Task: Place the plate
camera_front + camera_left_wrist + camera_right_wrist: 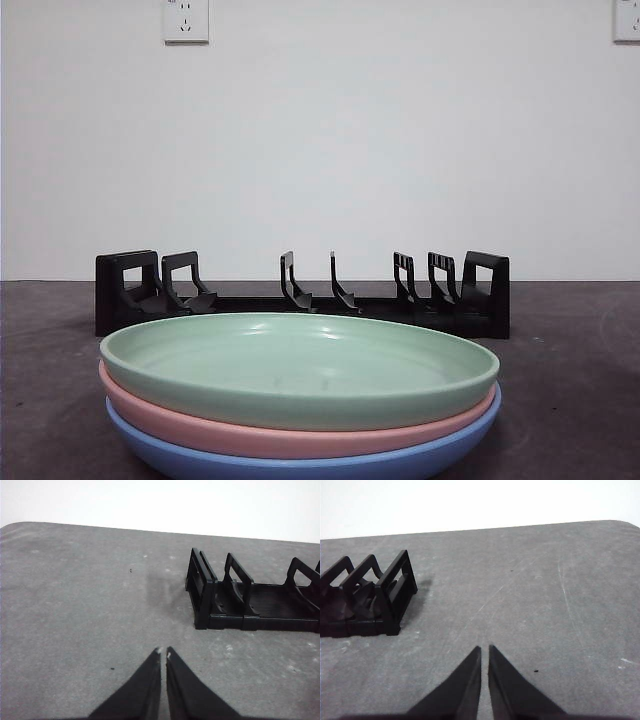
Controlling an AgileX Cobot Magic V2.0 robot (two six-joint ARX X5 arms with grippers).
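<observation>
The green plate (300,365) lies topmost on a stack of three, resting in a pink plate (290,432) that sits in a blue plate (300,462), just in front of the black rack (300,295) whose slots stand empty on the grey table (570,340). It looks stiff, smooth and fairly light (probably plastic or melamine), so its thin raised rim seems the only place to pinch, and a slick one. The left gripper (163,652) and right gripper (484,649) each hover over bare table beside a rack end, jaws nearly together and holding nothing.
</observation>
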